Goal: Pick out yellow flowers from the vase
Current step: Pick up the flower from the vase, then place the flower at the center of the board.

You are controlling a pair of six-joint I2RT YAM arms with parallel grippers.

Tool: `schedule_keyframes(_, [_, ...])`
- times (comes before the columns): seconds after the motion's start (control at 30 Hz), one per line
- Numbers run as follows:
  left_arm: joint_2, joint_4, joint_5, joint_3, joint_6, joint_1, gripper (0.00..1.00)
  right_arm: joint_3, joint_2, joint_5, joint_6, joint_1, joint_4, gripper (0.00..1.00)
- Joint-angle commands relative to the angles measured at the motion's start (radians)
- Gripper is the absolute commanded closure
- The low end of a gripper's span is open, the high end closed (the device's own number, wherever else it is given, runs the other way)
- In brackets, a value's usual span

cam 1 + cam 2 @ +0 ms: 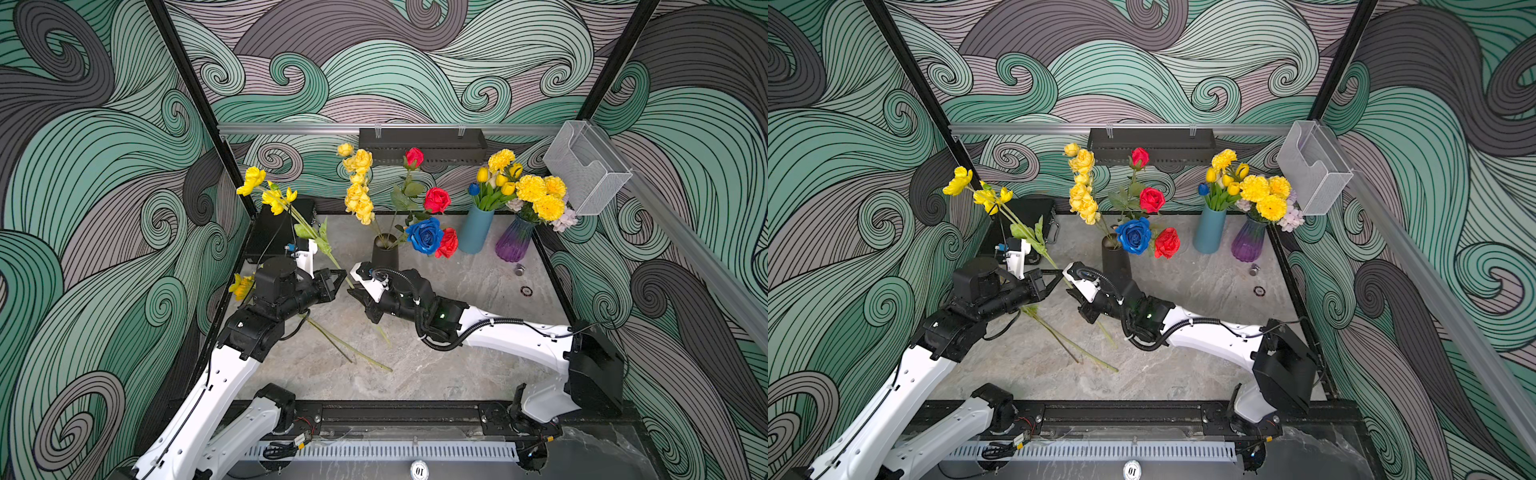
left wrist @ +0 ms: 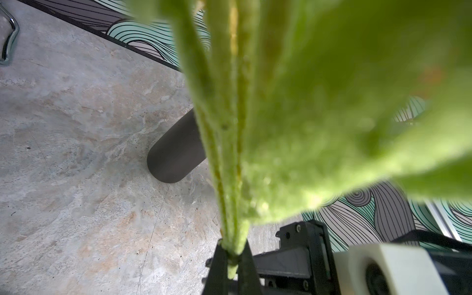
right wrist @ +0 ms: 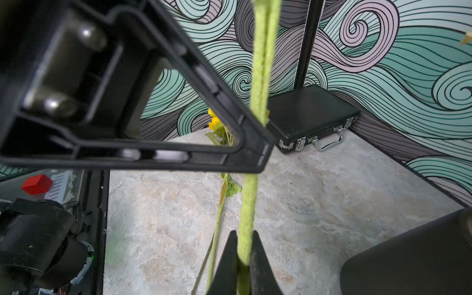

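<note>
A yellow flower spray (image 1: 254, 179) with a long green stem (image 3: 259, 76) stands tilted, out of the vase, left of the black vase (image 1: 385, 254). My left gripper (image 1: 341, 275) is shut on that stem (image 2: 231, 178). Just below it my right gripper (image 1: 354, 291) is shut on the same stem; in the right wrist view the gripper (image 3: 244, 255) pinches it under the left fingers (image 3: 245, 143). The black vase holds a yellow rose spray (image 1: 360, 187), red roses (image 1: 437, 199) and a blue rose (image 1: 424, 235). Another yellow flower (image 1: 241, 286) lies on the table.
A blue vase (image 1: 476, 229) with yellow tulips (image 1: 496, 179) and a purple vase (image 1: 514, 243) with yellow carnations (image 1: 540, 195) stand at the back right. A black case (image 3: 311, 115) lies in the back left corner. Two small objects (image 1: 519, 270) lie near the purple vase.
</note>
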Motion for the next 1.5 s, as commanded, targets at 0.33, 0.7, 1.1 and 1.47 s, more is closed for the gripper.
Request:
schedule_keyframes(0.33, [-0.111, -0.119, -0.240, 0.069, 0.130, -0.003, 0.59, 0.067, 0.032, 0.010, -0.007, 0.005, -0.126, 0.96])
schedule_keyframes(0.7, [-0.459, -0.123, -0.668, 0.099, 0.335, -0.003, 0.27, 0.149, 0.158, -0.063, -0.016, 0.029, -0.312, 0.96])
schedule_keyframes(1.1, [-0.475, -0.153, -0.726, 0.076, 0.413, -0.003, 0.25, 0.365, 0.395, -0.128, 0.030, 0.045, -0.456, 0.96])
schedule_keyframes(1.47, [-0.495, -0.138, -0.760, 0.010, 0.444, -0.003, 0.22, 0.593, 0.586, -0.177, 0.077, 0.032, -0.646, 0.96])
